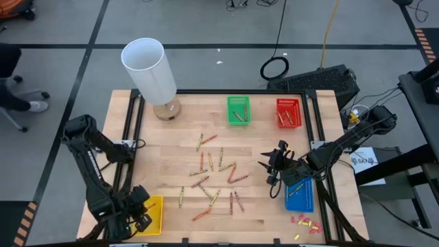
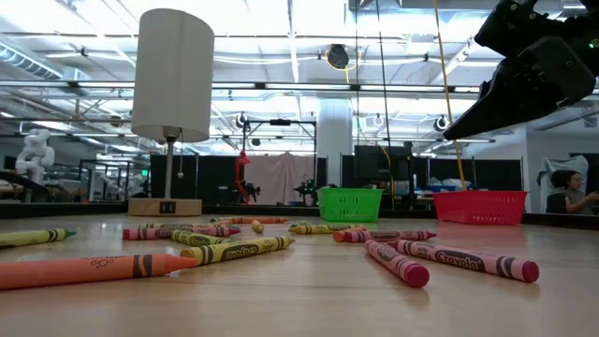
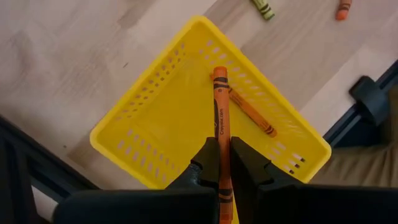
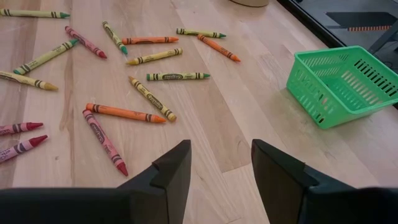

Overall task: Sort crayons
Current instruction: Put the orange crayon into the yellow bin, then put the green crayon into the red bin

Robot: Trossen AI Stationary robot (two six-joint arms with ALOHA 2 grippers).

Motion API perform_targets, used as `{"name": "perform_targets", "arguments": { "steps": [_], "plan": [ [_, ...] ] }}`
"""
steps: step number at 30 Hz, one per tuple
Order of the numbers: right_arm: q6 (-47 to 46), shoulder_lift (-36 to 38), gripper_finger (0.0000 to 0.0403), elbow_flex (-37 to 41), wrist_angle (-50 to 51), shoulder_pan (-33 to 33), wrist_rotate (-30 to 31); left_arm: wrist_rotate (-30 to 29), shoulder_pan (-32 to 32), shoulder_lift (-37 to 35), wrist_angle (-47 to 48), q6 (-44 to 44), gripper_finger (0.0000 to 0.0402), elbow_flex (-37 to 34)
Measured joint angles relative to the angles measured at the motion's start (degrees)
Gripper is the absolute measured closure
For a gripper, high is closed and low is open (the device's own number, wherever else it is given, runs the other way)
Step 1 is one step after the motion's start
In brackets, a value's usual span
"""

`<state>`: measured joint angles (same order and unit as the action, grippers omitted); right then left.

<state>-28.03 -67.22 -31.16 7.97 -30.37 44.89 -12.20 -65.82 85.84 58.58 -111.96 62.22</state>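
Gripping an orange crayon [image 3: 220, 106] between the fingers of my left hand [image 3: 224, 163], I hold it over the yellow basket [image 3: 155, 112] at the near left corner of the surface [image 1: 185, 137], its free end pointing down into the basket. One more orange crayon [image 3: 252, 112] lies flat inside (touching the tip of the one I hold, or just under it; I cannot tell which). My right hand [image 4: 221, 168] hangs above the surface beside the blue basket [image 1: 300, 194], fingers apart and clamped on nothing. The loose crayons [image 1: 214, 175] lie scattered across the middle of the surface, red, orange and olive-yellow. At the far edge stand the green basket [image 1: 239, 110] and the red basket [image 1: 289, 112], each holding a few crayons.
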Motion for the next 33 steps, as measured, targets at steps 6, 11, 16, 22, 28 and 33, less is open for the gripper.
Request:
{"name": "perform_targets", "arguments": {
  "steps": [6, 11, 16, 22, 28, 33],
  "plan": [
    [0.00, 0.00, 0.0248, 0.00, -0.01, -0.02, 0.01, 1.10, -1.07, 3.63, -0.41, -0.14, 0.0378, -0.02],
    [-0.34, 0.00, 0.0248, 0.00, -0.01, -0.01, 0.01, 2.64, -1.03, 5.83, -0.82, -0.16, 0.0345, -0.02],
    [-0.43, 0.00, 0.0248, 0.00, -0.01, -0.01, 0.01, 2.57, -1.02, 6.34, -0.79, 0.00, 0.0304, -0.02],
    [-0.37, 0.00, 0.0248, 0.00, -0.01, 0.00, 0.03, 3.82, -0.15, 5.58, -0.95, 1.70, 0.0286, -0.02],
    [-0.70, 0.00, 0.0248, 0.00, -0.01, 0.00, 0.03, -0.07, 1.75, 3.69, -0.83, 5.52, 0.0286, -0.02],
    [-0.81, 0.00, 0.0248, 0.00, -0.01, 0.00, 0.03, -9.55, 5.80, 3.26, 1.00, 14.11, 0.0286, -0.02]
  ]
}}
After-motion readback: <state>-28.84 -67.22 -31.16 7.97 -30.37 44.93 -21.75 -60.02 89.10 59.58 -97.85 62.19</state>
